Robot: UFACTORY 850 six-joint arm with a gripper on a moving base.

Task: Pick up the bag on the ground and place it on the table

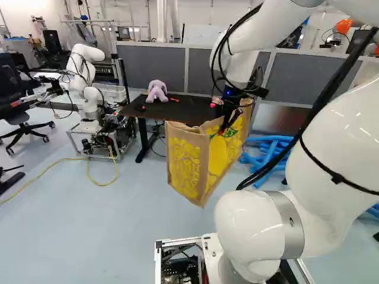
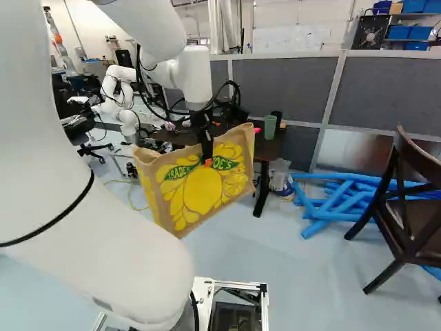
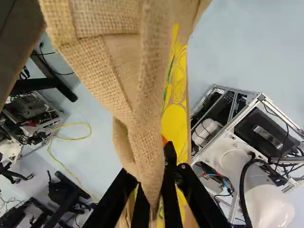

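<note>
While the black gripper (image 2: 208, 160) hangs left of the centre of the right base view, its two fingers are closed on a fold of the burlap shopping bag (image 2: 200, 189) with the yellow lemon print. The wrist view shows the cloth bunched between them. In the left base view the bag hangs upright, just right of centre, clear of the floor (image 1: 112, 231) and in front of the black-topped table (image 1: 183, 106) (whether it touches the table edge, I cannot tell). A lavender plush toy (image 1: 157, 90) sits on that table, upper left of the left base view; a green cup (image 2: 269, 127) stands on it, upper right of centre in the right base view. Blue foam tubes (image 2: 337, 200) lie right of it, near a dark wooden chair (image 2: 406, 214).
</note>
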